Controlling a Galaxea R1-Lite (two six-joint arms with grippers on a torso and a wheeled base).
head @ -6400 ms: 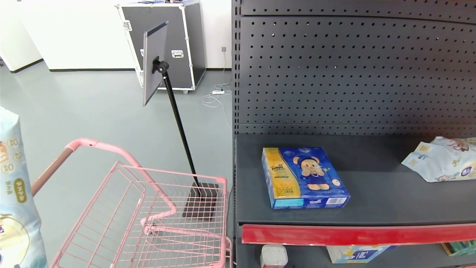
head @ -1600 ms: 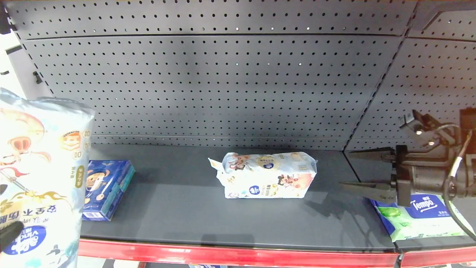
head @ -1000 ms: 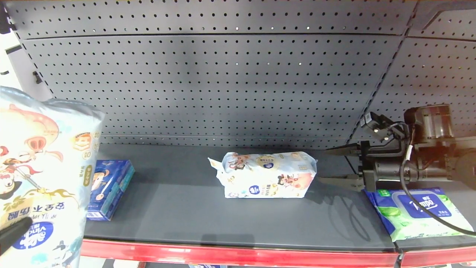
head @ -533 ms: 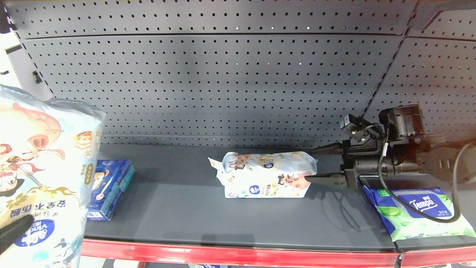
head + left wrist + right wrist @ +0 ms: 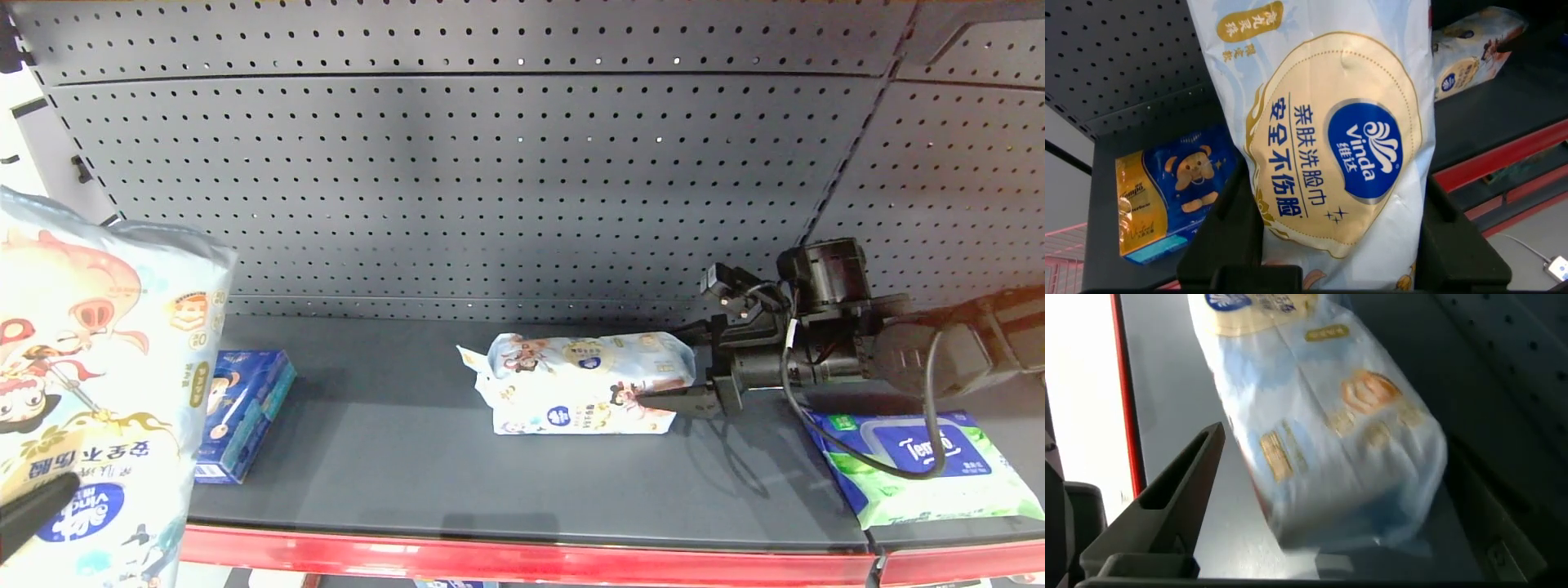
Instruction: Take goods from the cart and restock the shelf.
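We face a dark grey metal shelf (image 5: 424, 465) with a perforated back panel (image 5: 490, 180) of the same grey and a glossy red front strip (image 5: 522, 562) along its near edge. At the near left, in front of the shelf and off its surface, the left gripper (image 5: 1339, 245) pinches a tall soft plastic tissue pack (image 5: 90, 367), white and pale blue with cartoon figures and a round gold label. The pack stands roughly upright with its print upside down in the head view. In the left wrist view one black finger presses each side of its lower part. A second soft plastic tissue pack (image 5: 580, 380), in the same pale colours and shorter in outline, lies on its side near the middle of the shelf, its long side parallel to the front strip. The right gripper (image 5: 673, 366) comes in from the right, level with this lying pack, with its fingers spread wide. One finger lies along the near face of the pack's right end, and the other passes behind the far face. The right wrist view shows the pack's end between the two fingers. We cannot tell whether they press on it. On the left of the shelf, well apart from the lying pack, a flat blue cardboard tissue box (image 5: 241, 408) with a cartoon bear lies face up. At the far right of the shelf, beneath the right arm, lies a flat green-and-blue wet wipe packet (image 5: 922, 469) with a white flap.
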